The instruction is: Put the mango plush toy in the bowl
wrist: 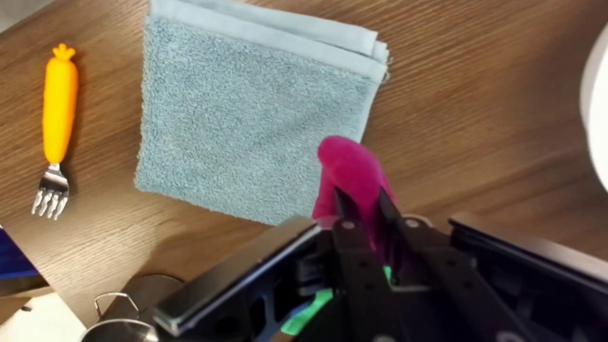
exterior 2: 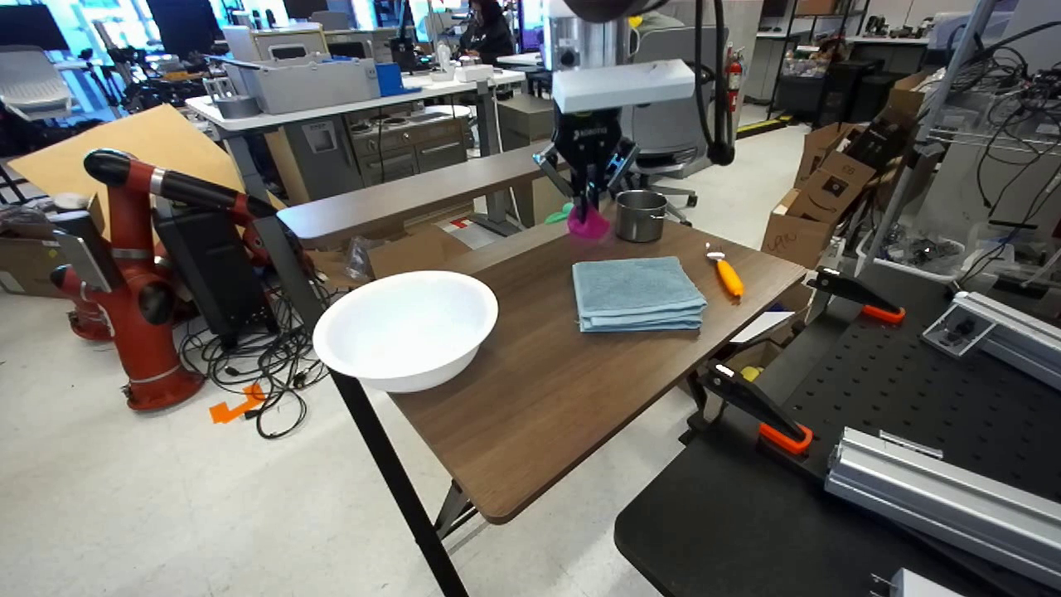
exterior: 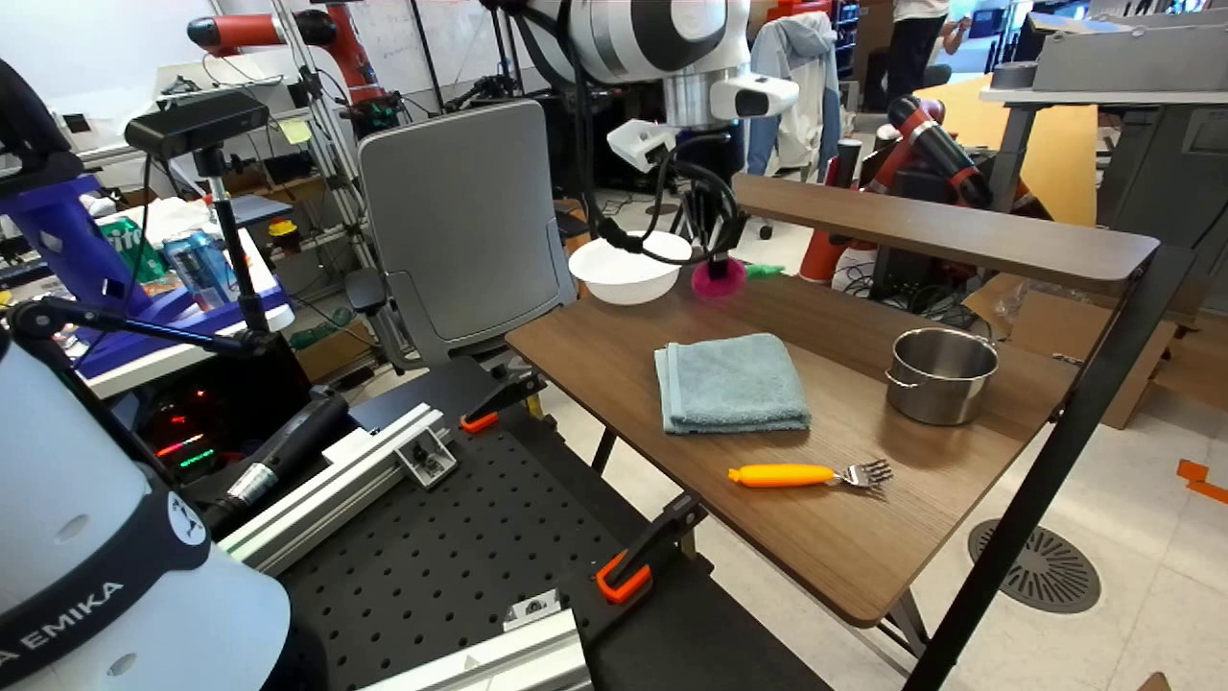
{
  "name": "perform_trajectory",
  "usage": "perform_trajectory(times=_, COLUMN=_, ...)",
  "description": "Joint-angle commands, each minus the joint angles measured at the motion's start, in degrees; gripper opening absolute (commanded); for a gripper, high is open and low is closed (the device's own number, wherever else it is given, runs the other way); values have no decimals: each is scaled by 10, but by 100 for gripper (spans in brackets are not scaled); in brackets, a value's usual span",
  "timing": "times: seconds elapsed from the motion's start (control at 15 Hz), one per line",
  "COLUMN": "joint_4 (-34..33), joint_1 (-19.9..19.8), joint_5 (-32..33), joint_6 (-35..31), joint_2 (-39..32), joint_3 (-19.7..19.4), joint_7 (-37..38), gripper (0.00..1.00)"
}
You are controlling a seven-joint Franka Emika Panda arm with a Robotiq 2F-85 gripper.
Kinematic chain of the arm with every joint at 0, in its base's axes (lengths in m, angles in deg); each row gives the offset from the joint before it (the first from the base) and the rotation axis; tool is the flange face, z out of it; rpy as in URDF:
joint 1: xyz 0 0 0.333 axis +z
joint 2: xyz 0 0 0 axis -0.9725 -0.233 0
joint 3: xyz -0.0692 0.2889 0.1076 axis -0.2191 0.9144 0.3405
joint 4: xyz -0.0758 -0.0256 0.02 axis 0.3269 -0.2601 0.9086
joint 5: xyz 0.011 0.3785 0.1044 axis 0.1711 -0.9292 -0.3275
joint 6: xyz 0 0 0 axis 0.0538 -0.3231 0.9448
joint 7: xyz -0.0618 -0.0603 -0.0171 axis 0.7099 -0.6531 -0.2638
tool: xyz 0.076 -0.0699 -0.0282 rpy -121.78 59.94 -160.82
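Robotiq gripper (wrist: 362,198), wrist view: clamped on the mango plush toy (wrist: 349,161). The pink body projects beyond the clamping point; green shows lower down, partly hidden by the gripper. The toy overlaps one side of the folded blue towel (wrist: 256,109) in this view. The fork (wrist: 59,109), with its orange handle, lies on the table (wrist: 475,104) beside the towel. The pot (wrist: 116,327) and the bowl (wrist: 599,109) are each cut off by the frame edge.

In an exterior view, the gripper (exterior: 718,254) points downward and holds the toy (exterior: 720,280) above the table, apart from the bowl (exterior: 628,278). The bowl stands upright at the table's end. The fork lies between the towel and a table edge; the pot stands upright, apart from both. A grey chair (exterior: 460,221) stands near the table.

In an exterior view, the toy (exterior 2: 588,224) hangs from the gripper well apart from the bowl (exterior 2: 406,332), its green part to one side. The towel is flat on the table between the bowl and the fork. Two clamps (exterior 2: 758,406) sit at the edge of the perforated black board (exterior 2: 870,373).
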Motion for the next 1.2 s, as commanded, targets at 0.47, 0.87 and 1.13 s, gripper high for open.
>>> perform_trajectory(times=0.47, joint_4=-46, joint_1=11, joint_5=-31, joint_6=12, joint_2=29, joint_3=51, joint_7=13, gripper=3)
perform_trajectory(times=0.87, joint_4=-107, joint_1=34, joint_5=-27, joint_6=19, joint_2=-22, joint_3=60, joint_7=29, gripper=3)
perform_trajectory(times=1.13, joint_4=-155, joint_1=59, joint_5=-20, joint_6=30, joint_2=-63, joint_3=55, joint_7=46, gripper=3)
